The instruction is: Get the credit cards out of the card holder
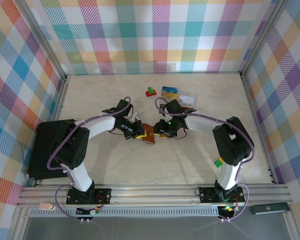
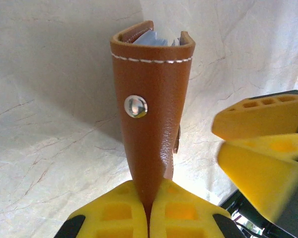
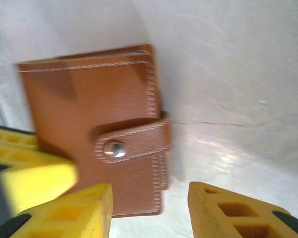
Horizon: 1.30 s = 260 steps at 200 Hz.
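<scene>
1. Mid-table (image 1: 115, 165), you have the wallet (image 1: 148, 134) flanked by both arms, one gripper on each side of it.
2. Your left gripper (image 2: 149, 201) is clamped on the wallet. Its yellow fingers (image 2: 116, 210) are pressed together on one narrow edge, and the brown leather stands straight out from them.
3. At the wallet's far edge, a bluish-grey lining (image 2: 150, 38) peeps out between the covers. A metal stud (image 2: 135, 106) shines on the near face.
4. Your right gripper (image 3: 149, 203) stands spread and grips nothing. Bare table shows between its fingers (image 3: 223, 208), and the wallet lies just past one of them.
5. Seen from the right wrist, a stitched strap (image 3: 134, 141) wraps the wallet's edge and carries a snap (image 3: 113, 148).
6. Whether cards sit inside cannot be told.
7. Toward the far wall lie a red-and-green block (image 1: 150, 92), a blue-and-yellow card (image 1: 169, 91) and a clear box (image 1: 187, 98), all well apart from the wallet.
</scene>
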Motion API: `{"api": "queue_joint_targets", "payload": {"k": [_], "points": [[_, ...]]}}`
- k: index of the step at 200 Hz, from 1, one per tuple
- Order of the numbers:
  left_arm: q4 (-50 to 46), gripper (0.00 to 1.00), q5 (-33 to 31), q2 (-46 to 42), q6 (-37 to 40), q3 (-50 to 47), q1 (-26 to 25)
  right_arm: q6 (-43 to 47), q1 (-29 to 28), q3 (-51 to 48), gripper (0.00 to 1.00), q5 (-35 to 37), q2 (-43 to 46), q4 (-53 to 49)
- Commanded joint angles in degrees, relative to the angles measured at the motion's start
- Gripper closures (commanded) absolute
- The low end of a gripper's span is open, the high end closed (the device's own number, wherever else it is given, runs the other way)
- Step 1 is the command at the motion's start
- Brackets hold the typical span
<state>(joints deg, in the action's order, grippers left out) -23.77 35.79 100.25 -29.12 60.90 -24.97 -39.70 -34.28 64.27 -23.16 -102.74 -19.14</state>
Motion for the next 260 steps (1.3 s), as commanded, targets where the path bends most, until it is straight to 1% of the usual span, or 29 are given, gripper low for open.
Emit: {"api": "queue_joint_targets", "payload": {"k": [1, 27, 53, 77, 129, 141, 201, 220, 260], "points": [[-0.58, 1.0, -0.27, -1.31, -0.19, 0.09, 0.27, -2.89, -0.08, 0.73, 0.56, -4.7, 0.7, 3.35], [0.69, 1.0, -0.55, -1.87, -1.67, -0.19, 0.19, -4.51, -0.29, 2.94, 0.55, -4.45, -1.49, 2.12], [0.92, 1.0, -0.5, -1.57, -2.25, -0.08, -0.08, -4.75, -0.83, 4.65, 0.58, -4.6, -3.7, 1.24], [1.18, 1.0, -0.54, -1.31, -2.38, -0.08, -0.43, -4.35, -1.43, 6.09, 0.58, -4.27, -5.08, 0.24], [1.09, 1.0, -0.37, -0.38, -2.56, 0.51, -0.69, -2.98, -2.43, 9.39, 0.57, -2.61, -8.62, -2.62], [0.98, 1.0, -0.45, -0.23, -2.59, 0.62, -0.69, -3.1, -2.46, 10.12, 0.57, -1.16, -9.4, -4.13], [-1.25, 1.0, -2.17, -0.44, -1.58, 1.23, -0.67, -3.63, -2.44, 11.22, 0.68, 9.49, -9.62, -12.27], [-1.98, 1.0, -2.91, -0.48, -1.13, 1.39, -0.69, -4.23, -2.37, 11.22, 0.71, 11.44, -8.94, -13.33], [-2.7, 1.0, -3.09, -0.24, -0.78, 1.84, -0.63, -4.75, -2.46, 11.23, 0.77, 13.0, -8.9, -14.47]]}}
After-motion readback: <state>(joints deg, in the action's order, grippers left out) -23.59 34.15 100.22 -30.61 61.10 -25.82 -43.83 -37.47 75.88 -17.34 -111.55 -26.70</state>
